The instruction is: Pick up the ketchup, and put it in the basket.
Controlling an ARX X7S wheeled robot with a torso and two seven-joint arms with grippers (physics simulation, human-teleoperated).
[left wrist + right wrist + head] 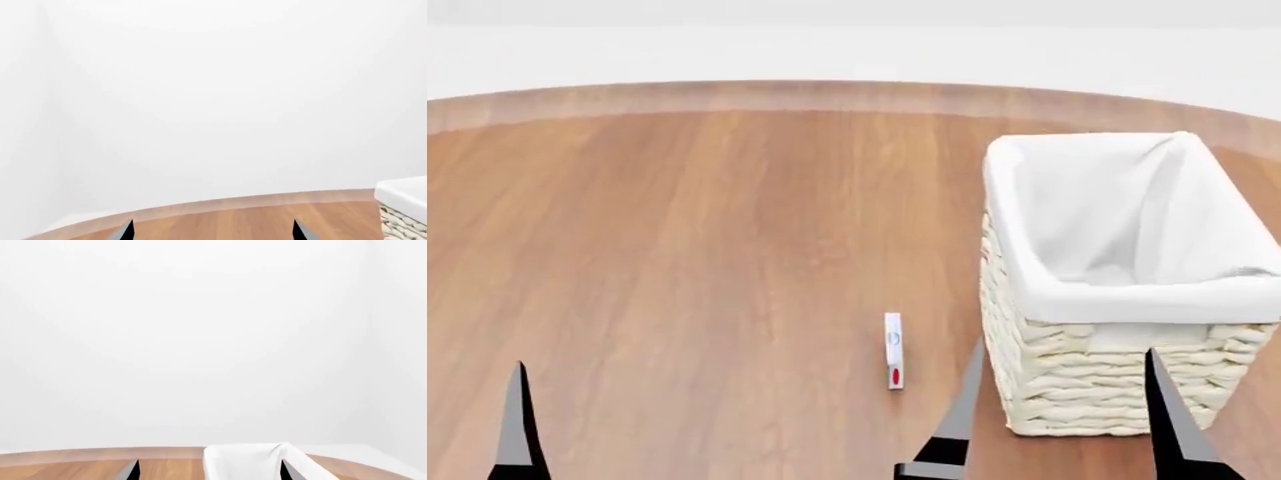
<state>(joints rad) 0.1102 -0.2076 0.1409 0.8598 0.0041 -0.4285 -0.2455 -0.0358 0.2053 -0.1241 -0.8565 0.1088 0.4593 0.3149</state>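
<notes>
Though near right gripper (1065, 420), ketchup (893, 350) apart.

All three pictures are very bright and even. The light is soft and seems to come from everywhere, so no one lamp or window can be picked out. The white walls glow so much in both wrist views that their corners almost fade away. The wooden surface (694, 280) looks warm and smooth, with no shiny spots and no glare. Shadows are very faint. Only a soft dark patch sits inside the basket (1121, 300), in the folds of its white cloth. The far edge of the surface curves like a bow, so the camera bends things a little. Everything looks sharp, with no blur, but a bit flat, like a computer drawing.
</notes>
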